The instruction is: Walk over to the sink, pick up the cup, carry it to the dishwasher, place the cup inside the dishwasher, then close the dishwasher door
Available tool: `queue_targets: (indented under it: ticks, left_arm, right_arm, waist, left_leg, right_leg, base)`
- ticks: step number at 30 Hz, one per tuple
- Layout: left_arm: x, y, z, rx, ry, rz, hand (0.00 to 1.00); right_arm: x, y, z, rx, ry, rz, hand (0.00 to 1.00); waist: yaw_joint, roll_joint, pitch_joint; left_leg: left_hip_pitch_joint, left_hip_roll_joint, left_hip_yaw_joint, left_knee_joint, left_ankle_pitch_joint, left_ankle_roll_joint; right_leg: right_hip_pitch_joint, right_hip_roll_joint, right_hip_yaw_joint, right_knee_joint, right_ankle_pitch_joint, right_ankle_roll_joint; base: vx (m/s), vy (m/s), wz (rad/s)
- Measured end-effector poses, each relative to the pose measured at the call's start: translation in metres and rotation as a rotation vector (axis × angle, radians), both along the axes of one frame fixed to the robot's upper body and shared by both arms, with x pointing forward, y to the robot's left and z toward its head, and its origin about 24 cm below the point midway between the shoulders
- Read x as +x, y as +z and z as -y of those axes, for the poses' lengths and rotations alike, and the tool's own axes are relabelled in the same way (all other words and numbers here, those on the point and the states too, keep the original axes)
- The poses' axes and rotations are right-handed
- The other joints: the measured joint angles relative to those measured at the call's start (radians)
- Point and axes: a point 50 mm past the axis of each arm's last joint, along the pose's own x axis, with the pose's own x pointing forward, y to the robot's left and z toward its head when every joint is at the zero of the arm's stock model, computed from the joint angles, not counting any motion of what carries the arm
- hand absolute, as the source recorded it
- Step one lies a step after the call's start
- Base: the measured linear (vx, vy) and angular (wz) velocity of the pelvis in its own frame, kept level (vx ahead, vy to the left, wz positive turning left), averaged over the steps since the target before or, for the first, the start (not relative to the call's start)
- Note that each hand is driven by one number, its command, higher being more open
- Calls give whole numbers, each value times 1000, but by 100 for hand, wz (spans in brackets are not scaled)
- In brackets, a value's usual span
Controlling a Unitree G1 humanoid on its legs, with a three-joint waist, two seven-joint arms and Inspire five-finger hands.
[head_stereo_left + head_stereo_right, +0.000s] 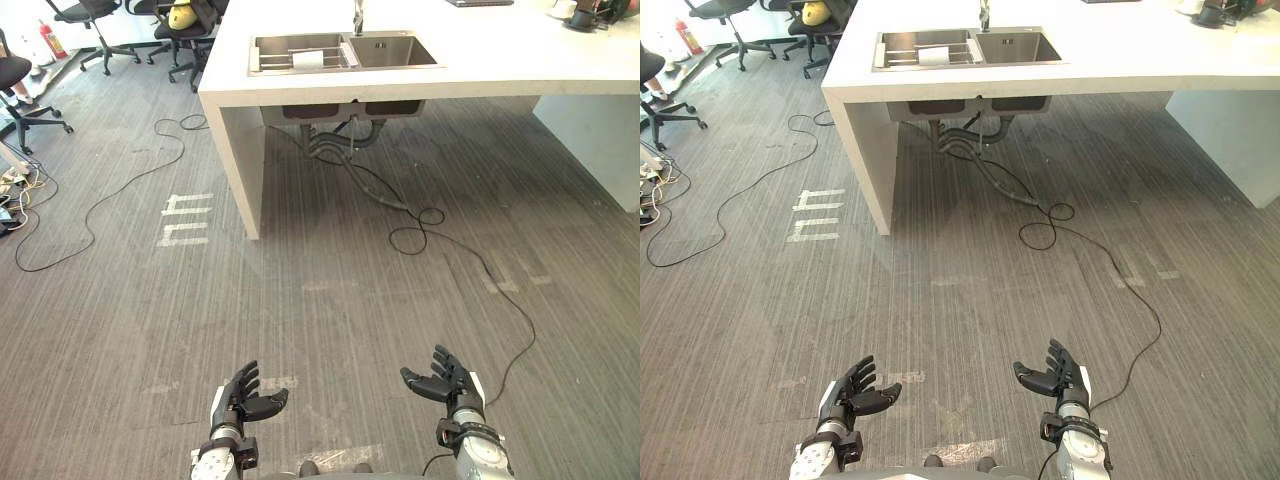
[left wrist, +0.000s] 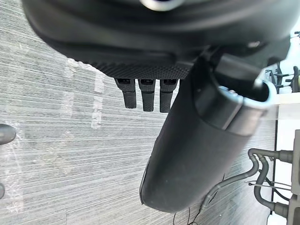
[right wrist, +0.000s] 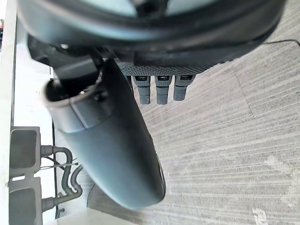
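The sink (image 1: 395,52) is set in the white table (image 1: 500,55). A small white thing, probably the cup (image 1: 308,59), lies on the wire rack (image 1: 280,60) in the sink's left basin. The faucet (image 1: 357,14) stands just behind the sink, and grey pipes (image 1: 335,135) hang under it. Well apart from the sink, high over the grey floor (image 1: 320,300), the left hand (image 1: 240,395) and the right hand (image 1: 445,378) have relaxed fingers and hold nothing.
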Motion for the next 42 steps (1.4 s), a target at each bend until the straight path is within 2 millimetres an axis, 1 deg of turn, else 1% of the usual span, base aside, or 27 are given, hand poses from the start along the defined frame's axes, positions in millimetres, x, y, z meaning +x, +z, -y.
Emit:
queue_targets:
  ticks: [3, 5, 7, 8, 9, 11, 13, 16, 17, 18, 19, 20, 21, 22, 23, 24, 25, 27, 29, 30, 33, 34, 35, 36, 37, 40, 42]
  left_arm:
    - [0, 1, -4, -4, 30, 5, 90]
    - [0, 3, -7, -12, 59, 16, 90]
    - [4, 6, -8, -9, 64, 39, 90]
    - [5, 7, -8, -9, 62, 45, 90]
    - [6, 8, -8, -9, 60, 51, 90]
    - [9, 13, -10, -1, 55, 75, 90]
    - [11, 15, -8, -3, 49, 86, 90]
    - [19, 21, -7, -5, 45, 125, 90]
    - [26, 23, -4, -12, 46, 142, 90]
    - [26, 24, -4, -10, 50, 144, 90]
    - [24, 23, -9, 10, 53, 136, 90]
    - [22, 22, -14, 23, 58, 124, 90]
    - [21, 19, -10, 12, 66, 111, 90]
    - [21, 17, -6, -2, 66, 106, 90]
    - [27, 19, -2, -12, 57, 124, 90]
    - [31, 20, 0, -18, 54, 133, 90]
    - [34, 22, 2, -25, 51, 141, 90]
    - [31, 20, 5, -36, 47, 132, 90]
    - [33, 21, 10, -47, 22, 141, 90]
    - [35, 22, 11, -49, 16, 149, 90]
    - [35, 22, 10, -47, 16, 148, 90]
    - [35, 21, 13, -56, 19, 147, 90]
    - [35, 22, 14, -59, 20, 148, 90]
    - [36, 22, 11, -48, 20, 148, 90]
    - [40, 25, 9, -40, 17, 167, 90]
    - [40, 26, 10, -41, 13, 170, 90]
    - [36, 31, 9, -35, 10, 188, 90]
  right_arm:
    - [1, 0, -1, 3, 1, -1, 90]
    - [3, 0, -1, 4, 3, -1, 90]
    - [3, -1, 0, 2, 4, -5, 90]
    - [2, -1, 0, 2, 3, -8, 90]
    - [2, -2, -1, 3, 4, -13, 90]
    - [1, -2, -1, 2, 11, -19, 90]
    - [2, 1, 1, -14, 13, -10, 90]
    - [10, 11, 7, -45, 24, 35, 90]
    - [16, 16, 14, -73, 35, 51, 90]
    - [19, 18, 15, -80, 40, 58, 90]
    - [20, 20, 13, -93, 61, 67, 90]
    - [17, 20, 14, -100, 69, 68, 90]
    - [17, 21, 17, -110, 71, 66, 90]
    - [18, 23, 19, -119, 72, 73, 90]
    - [22, 25, 18, -119, 75, 86, 90]
    - [23, 26, 17, -117, 79, 88, 90]
    - [25, 25, 13, -106, 88, 90, 90]
    - [25, 25, 8, -97, 100, 95, 90]
    - [31, 29, 10, -103, 94, 124, 90]
    - [35, 31, 9, -104, 95, 137, 90]
    - [39, 30, 8, -98, 92, 134, 90]
    - [36, 28, 12, -103, 76, 121, 90]
    - [35, 26, 14, -104, 64, 107, 90]
    - [33, 20, 11, -85, 55, 80, 90]
    - [31, 17, 9, -80, 54, 66, 90]
    - [30, 14, 6, -71, 71, 52, 90]
    - [27, 10, 2, -65, 102, 27, 90]
  waist:
    - [3, 1, 6]
    - [11, 1, 11]
    - [15, -2, 32]
    - [18, -1, 36]
    - [17, -1, 43]
    - [3, -26, 65]
    - [-2, -27, 66]
    - [-11, -22, 69]
    - [-9, 1, 82]
    - [-7, 8, 85]
    - [-6, -12, 73]
    - [-7, -28, 61]
    - [-4, -1, 56]
    - [-9, 30, 40]
    - [-17, 42, 50]
    - [-18, 41, 59]
    - [-14, 32, 79]
    - [-2, 18, 98]
    - [19, 14, 101]
    - [31, 19, 105]
    - [42, 7, 124]
    - [47, 17, 123]
    - [51, 41, 118]
    - [56, 19, 119]
    - [58, -7, 116]
    - [60, -7, 115]
    - [59, -8, 115]
  left_leg:
    - [-24, 7, 11, 65, -46, 3]
    - [-56, 13, 29, 138, -96, 8]
    - [-59, 14, 36, 189, -144, 21]
    - [-58, 14, 36, 198, -155, 20]
    - [-50, 15, 32, 211, -167, 31]
    - [-14, -7, 3, 239, -205, 44]
    - [2, -11, -20, 256, -231, 44]
    - [36, -3, -63, 249, -252, 32]
    - [63, 34, -74, 250, -262, 12]
    - [75, 46, -74, 251, -263, 1]
    - [116, 46, -72, 251, -268, -27]
    - [146, 41, -72, 262, -288, -52]
    - [150, 68, -73, 286, -290, -56]
    - [116, 109, -74, 368, -268, -77]
    - [45, 139, -84, 534, -216, -111]
    - [-5, 161, -91, 650, -187, -113]
    - [-72, 196, -82, 836, -195, -103]
    - [-132, 225, -60, 974, -205, -86]
    - [-231, 214, -60, 962, -211, -78]
    - [-298, 202, -61, 892, -214, -74]
    - [-364, 142, -60, 611, -193, -88]
    - [-359, 121, -60, 421, -103, -89]
    - [-353, 121, -67, 350, 41, -60]
    - [-338, 102, -53, 352, 37, -19]
    - [-334, 59, -44, 348, -4, -4]
    - [-301, 23, -11, 372, -73, 30]
    - [-238, 8, -1, 353, -110, 38]
  right_leg:
    - [-19, 0, 11, 46, -30, 7]
    - [-79, -6, 24, 172, -97, 24]
    - [-133, -18, 4, 323, -153, 55]
    - [-153, -23, -8, 376, -160, 62]
    - [-206, -35, -34, 505, -162, 61]
    - [-277, -94, -90, 723, -198, 41]
    - [-302, -119, -112, 745, -236, 36]
    - [-379, -133, -129, 690, -260, 42]
    - [-428, -100, -140, 629, -244, 29]
    - [-441, -82, -141, 577, -213, 23]
    - [-433, -67, -145, 396, -27, -11]
    - [-429, -84, -164, 398, 32, -150]
    - [-423, -64, -171, 419, 10, -141]
    - [-396, -31, -189, 401, -23, -151]
    - [-344, -9, -208, 351, -34, -167]
    - [-306, 0, -214, 311, -32, -172]
    - [-213, 24, -217, 240, -30, -177]
    - [-73, 38, -204, 155, -33, -181]
    - [3, 36, -177, 87, -33, -181]
    - [33, 34, -161, 58, -34, -180]
    - [96, -2, -140, 38, -69, -134]
    - [115, -6, -134, 39, -95, -107]
    - [128, 1, -125, 45, -121, -85]
    - [138, -19, -117, 58, -143, -64]
    - [126, -67, -102, 99, -180, -17]
    - [88, -125, -54, 253, -226, 34]
    - [44, -153, -37, 427, -221, 87]
  base:
    - [58, 33, -12]
    - [40, 31, -20]
    - [49, 38, -11]
    - [75, 48, -3]
    - [110, 47, 14]
    - [188, 42, 30]
    - [232, 15, 34]
    - [391, -35, 42]
    - [432, -89, 34]
    - [457, -106, 17]
    - [523, -143, 7]
    - [557, -158, 2]
    - [571, -174, 4]
    - [646, -200, 15]
    - [626, -198, 29]
    - [612, -197, 31]
    - [400, -125, 14]
    - [465, -119, -11]
    - [395, -36, -32]
    - [357, 66, -32]
    - [350, 128, -19]
    - [368, 191, -16]
    - [314, 185, -11]
    - [510, 273, 4]
    - [508, 251, 12]
    - [454, 216, -9]
    - [417, 191, -17]
